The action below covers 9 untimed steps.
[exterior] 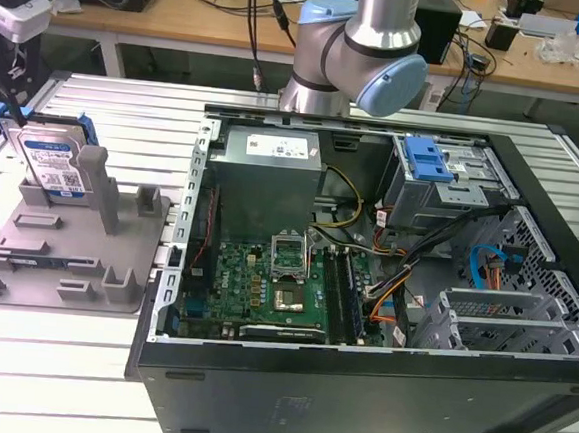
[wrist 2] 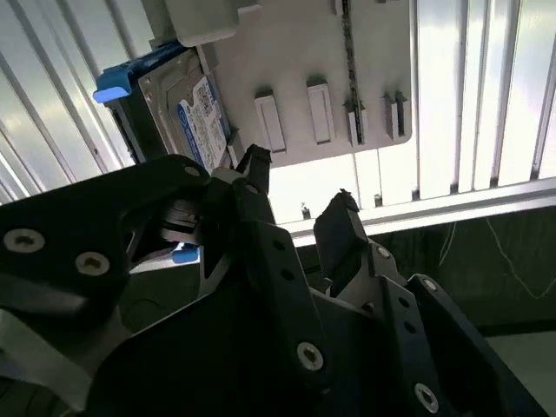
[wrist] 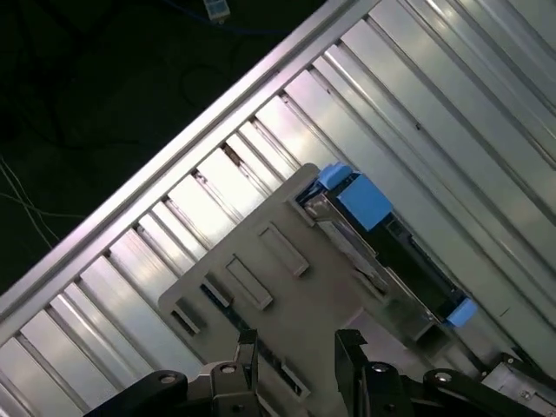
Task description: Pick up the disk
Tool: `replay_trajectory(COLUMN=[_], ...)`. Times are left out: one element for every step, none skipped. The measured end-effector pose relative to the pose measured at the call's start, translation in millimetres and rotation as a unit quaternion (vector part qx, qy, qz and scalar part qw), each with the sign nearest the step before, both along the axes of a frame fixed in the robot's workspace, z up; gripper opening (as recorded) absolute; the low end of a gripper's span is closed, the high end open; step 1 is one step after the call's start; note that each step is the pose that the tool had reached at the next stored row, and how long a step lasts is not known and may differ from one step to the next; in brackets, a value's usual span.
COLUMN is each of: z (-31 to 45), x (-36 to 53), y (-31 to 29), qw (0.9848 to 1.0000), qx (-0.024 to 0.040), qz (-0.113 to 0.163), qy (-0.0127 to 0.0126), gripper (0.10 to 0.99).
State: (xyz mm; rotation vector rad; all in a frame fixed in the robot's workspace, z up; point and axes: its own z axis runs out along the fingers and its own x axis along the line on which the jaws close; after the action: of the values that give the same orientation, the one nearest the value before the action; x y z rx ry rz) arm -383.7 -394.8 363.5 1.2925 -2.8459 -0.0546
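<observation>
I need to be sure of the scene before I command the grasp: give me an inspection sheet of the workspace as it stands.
Surface: ribbed metal table, bearing the tray and the case.
Job's things: disk stands on edge in a slot of the grey holder tray, at the exterior view's left; not gripped.
Clutter: open computer case beside the tray, blue-latched drive cage inside it.
Grippers: hand open, holding nothing, pointed at the tray near the disk.
Cables: coloured wire bundles inside the case; dark leads hang behind the arm.
Surroundings: wooden benches with equipment behind the table.
</observation>
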Motion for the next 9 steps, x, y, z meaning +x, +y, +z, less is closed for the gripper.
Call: replay_trajectory(z=[0.0,0.0,-0.1,-0.1,-0.1,-0.2,-0.2,-0.2,-0.2], x=[0.0,0.0,0.0,0.0,0.0,0.0,0.0,0.0,0.0], y=[0.0,-0.1,-0.2,-0.2,-0.2,-0.3,-0.3,-0.3,-0.3], qw=[1.0,0.9998,0.9996,0.9994,0.9991,0.9987,0.998,0.9975,0.9968], qx=[0.0,0.0,0.0,0.0,0.0,0.0,0.0,0.0,0.0], qz=[0.007,0.018,0.028,0.035,0.043,0.05,0.063,0.071,0.079], qy=[0.0,0.0,-0.0001,-0.0001,-0.0001,-0.0001,-0.0002,-0.0002,-0.0002], gripper=[0.482,0.482,0.482,0.482,0.482,0.482,0.482,0.482,0.482])
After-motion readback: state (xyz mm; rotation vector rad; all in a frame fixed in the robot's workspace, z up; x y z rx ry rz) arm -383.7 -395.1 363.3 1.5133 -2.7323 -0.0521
